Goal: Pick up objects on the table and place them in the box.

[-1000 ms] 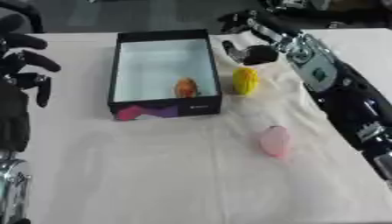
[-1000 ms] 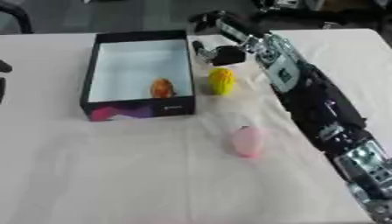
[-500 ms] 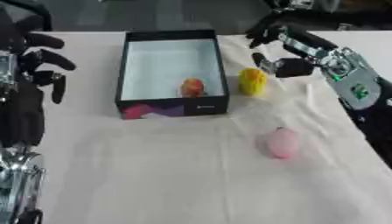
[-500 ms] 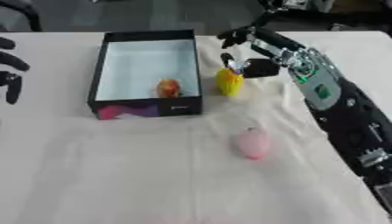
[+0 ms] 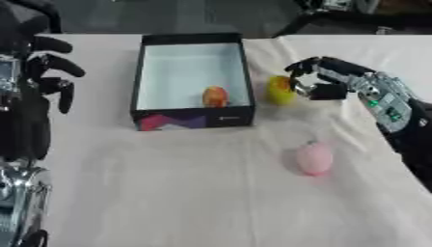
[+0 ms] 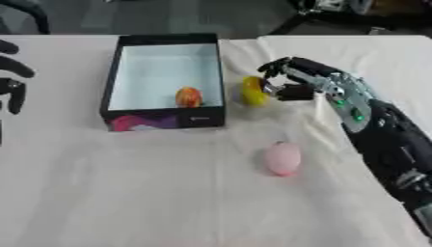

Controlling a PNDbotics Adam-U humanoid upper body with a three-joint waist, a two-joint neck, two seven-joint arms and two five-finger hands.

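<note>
While its fingers curl unclosed, right hand [image 5: 325, 82] nears yellow object [image 5: 279, 90]; apart.

Left eye and right eye views: two head-mounted cameras side by side, looking steeply down and forward at the cloth-covered bench [image 5: 168, 193] from close above. Both share the black open box with pale interior [image 5: 192, 77], shifted leftward in the right eye view; dark floor lies beyond the far edge.
</note>
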